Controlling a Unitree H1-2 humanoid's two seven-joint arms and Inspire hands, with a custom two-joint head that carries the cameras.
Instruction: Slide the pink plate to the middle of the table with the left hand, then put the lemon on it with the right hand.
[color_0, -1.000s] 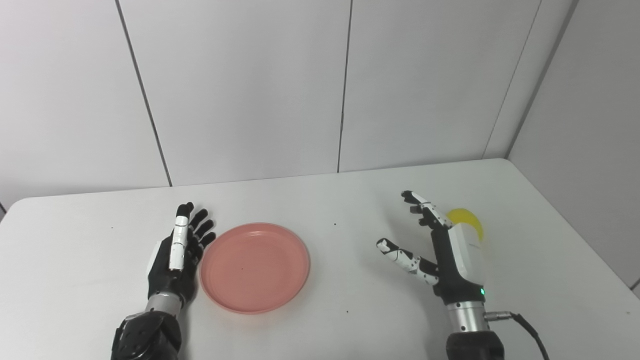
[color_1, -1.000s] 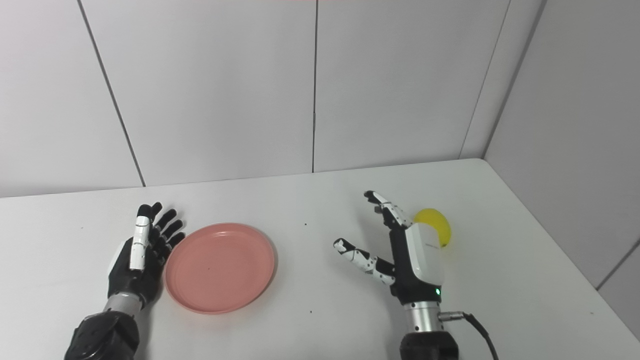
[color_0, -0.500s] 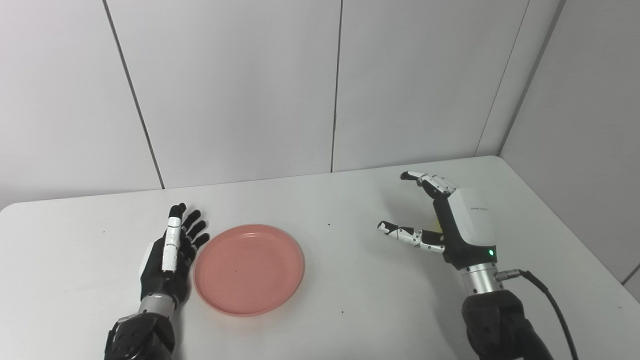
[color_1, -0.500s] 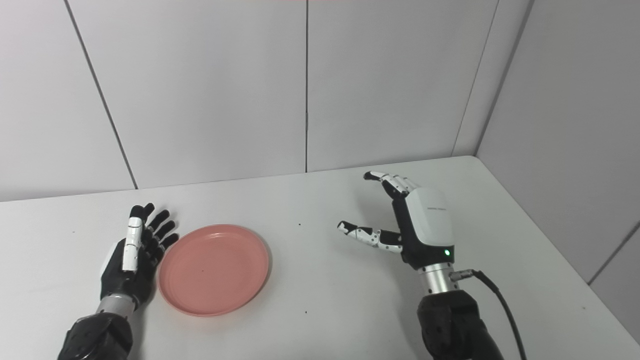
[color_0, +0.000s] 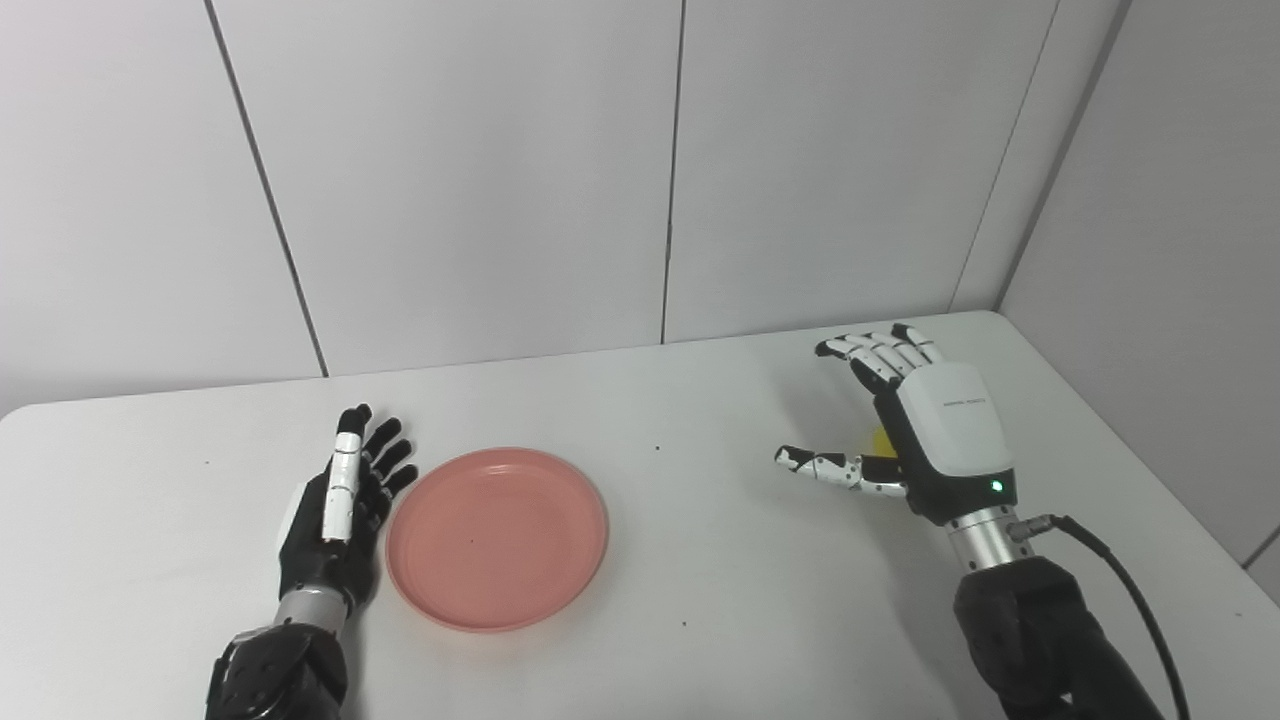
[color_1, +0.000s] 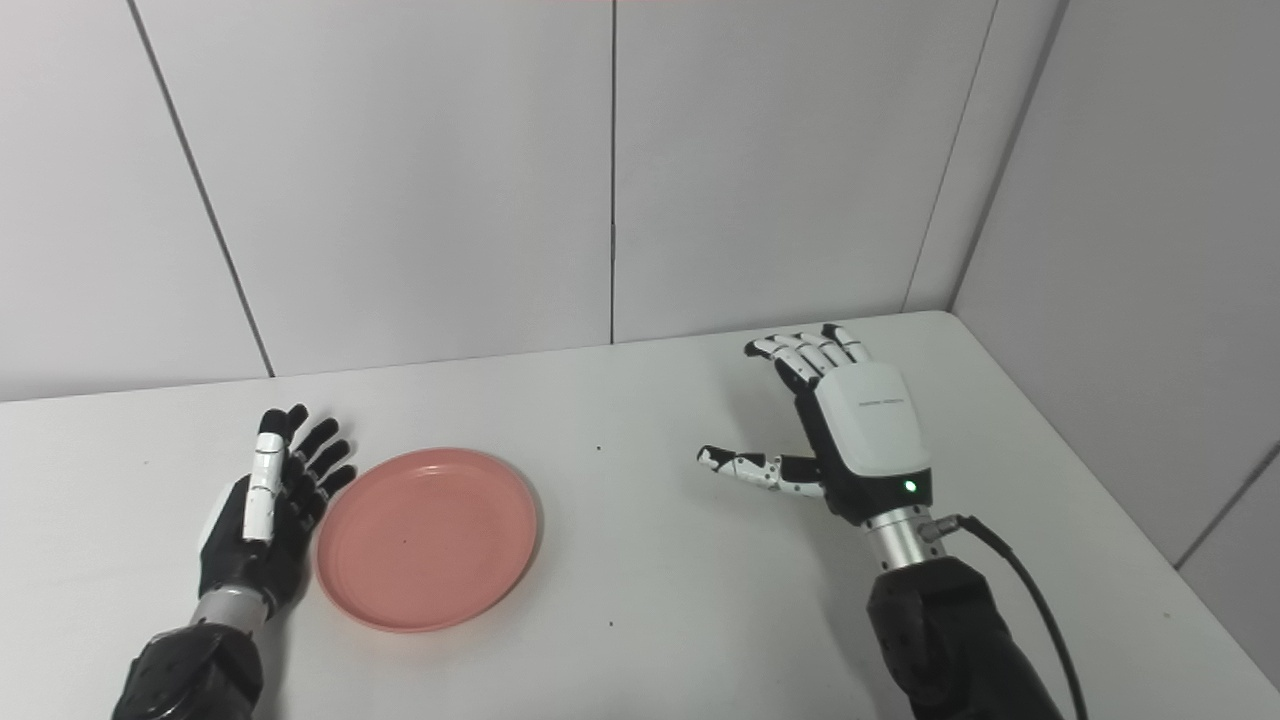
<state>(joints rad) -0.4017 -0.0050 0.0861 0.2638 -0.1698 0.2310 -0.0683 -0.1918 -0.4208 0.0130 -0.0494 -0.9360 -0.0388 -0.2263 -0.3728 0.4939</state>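
The pink plate (color_0: 497, 537) lies flat on the white table (color_0: 700, 600), left of centre. My left hand (color_0: 340, 505) rests open at the plate's left rim, fingers straight and pointing away. My right hand (color_0: 915, 425) hovers open over the right part of the table, fingers spread and thumb out to the left. It covers the lemon (color_0: 884, 441), of which only a small yellow sliver shows between thumb and palm. In the right eye view the lemon is hidden behind the right hand (color_1: 850, 425).
White wall panels stand behind the table, and a side wall closes the right. The table's right edge (color_0: 1150, 500) runs close to my right arm. A black cable (color_0: 1130, 590) trails from the right wrist.
My right hand has risen and moved over the lemon, turning palm down, so the lemon is now almost hidden. The camera shifted slightly. The left hand and plate stay put.
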